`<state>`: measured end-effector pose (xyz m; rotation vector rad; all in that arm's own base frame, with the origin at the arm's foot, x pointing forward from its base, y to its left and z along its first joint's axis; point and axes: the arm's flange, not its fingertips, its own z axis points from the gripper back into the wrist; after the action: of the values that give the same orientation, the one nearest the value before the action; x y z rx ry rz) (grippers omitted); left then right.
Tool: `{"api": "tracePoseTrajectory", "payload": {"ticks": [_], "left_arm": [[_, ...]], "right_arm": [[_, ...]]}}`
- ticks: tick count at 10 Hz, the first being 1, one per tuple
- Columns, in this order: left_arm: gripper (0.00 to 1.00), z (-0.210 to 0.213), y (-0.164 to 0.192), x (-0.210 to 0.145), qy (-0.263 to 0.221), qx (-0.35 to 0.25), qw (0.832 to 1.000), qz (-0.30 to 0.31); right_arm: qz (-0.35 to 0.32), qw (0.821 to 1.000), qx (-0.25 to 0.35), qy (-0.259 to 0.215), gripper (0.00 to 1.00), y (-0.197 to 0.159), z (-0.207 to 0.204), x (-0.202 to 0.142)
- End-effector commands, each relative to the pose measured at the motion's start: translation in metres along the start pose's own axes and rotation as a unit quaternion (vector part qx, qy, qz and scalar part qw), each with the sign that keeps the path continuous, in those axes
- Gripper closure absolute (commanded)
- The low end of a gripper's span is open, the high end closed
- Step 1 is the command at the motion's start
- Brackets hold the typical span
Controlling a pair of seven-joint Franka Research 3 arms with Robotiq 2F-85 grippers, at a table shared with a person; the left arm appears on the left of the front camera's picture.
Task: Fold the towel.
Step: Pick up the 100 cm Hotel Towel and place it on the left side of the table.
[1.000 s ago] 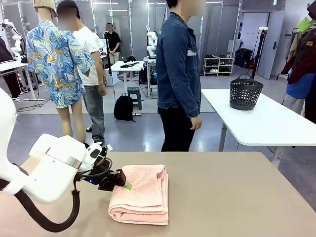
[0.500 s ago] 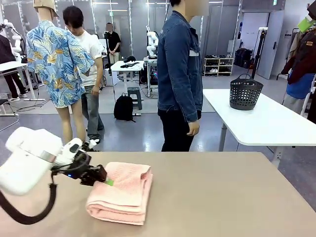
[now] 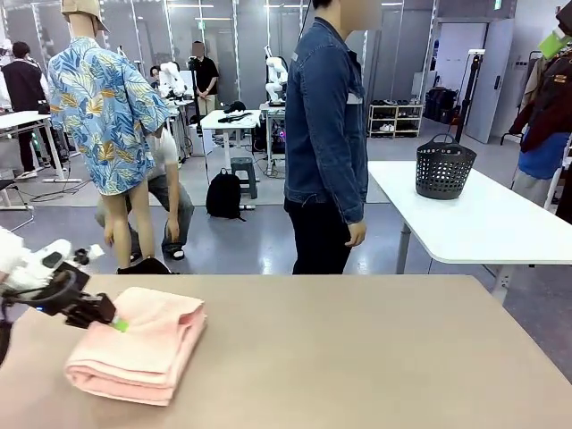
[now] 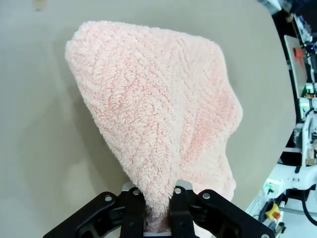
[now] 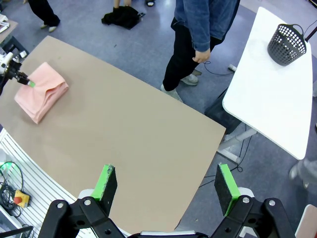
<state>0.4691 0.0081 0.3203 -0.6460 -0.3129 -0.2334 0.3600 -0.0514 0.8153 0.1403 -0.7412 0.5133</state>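
Towel (image 3: 136, 344) first: from the front it lies folded into a thick pink bundle at the near left corner of the table (image 3: 375, 357), and the left gripper (image 3: 114, 323) has its fingers pinched on the bundle's left upper edge, one green pad showing against the cloth. Beyond that gripper, across the table, a person in a denim jacket (image 3: 324, 116) stands side-on, and farther to its right a dark basket (image 3: 444, 167) sits on a separate white table (image 3: 500, 223). Looking along the left wrist, the black fingers (image 4: 132, 208) are closed tight on a fold of the towel (image 4: 158, 114), which spreads away from them over the tabletop. From the right wrist, high above the table, the right gripper (image 5: 166, 188) hangs with its green-padded fingers (image 5: 106, 182) spread wide and nothing between them; the towel (image 5: 40, 91) lies far ahead and to their left, the basket (image 5: 287, 45) far ahead to their right.
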Motion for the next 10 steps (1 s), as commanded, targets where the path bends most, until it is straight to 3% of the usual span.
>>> {"api": "tracePoseTrajectory", "payload": {"ticks": [1,5,9,10], "left_arm": [[1.0,0.036,0.019,-0.002,-0.008,0.0,1.0,-0.02],[1.0,0.078,0.062,-0.009,-0.03,0.046,0.998,-0.005],[1.0,0.075,0.06,-0.008,-0.038,0.071,0.997,0.006],[0.7,0.076,0.058,-0.009,-0.045,0.076,0.996,0.009]], "right_arm": [[0.002,1.0,-0.001,0.003,0.0,0.0,0.001,-0.001],[0.002,1.0,-0.001,0.003,0.0,0.0,0.001,-0.001],[0.002,1.0,-0.001,0.003,0.0,0.0,0.001,-0.001],[0.002,1.0,-0.001,0.003,0.0,0.0,0.001,-0.001]]}}
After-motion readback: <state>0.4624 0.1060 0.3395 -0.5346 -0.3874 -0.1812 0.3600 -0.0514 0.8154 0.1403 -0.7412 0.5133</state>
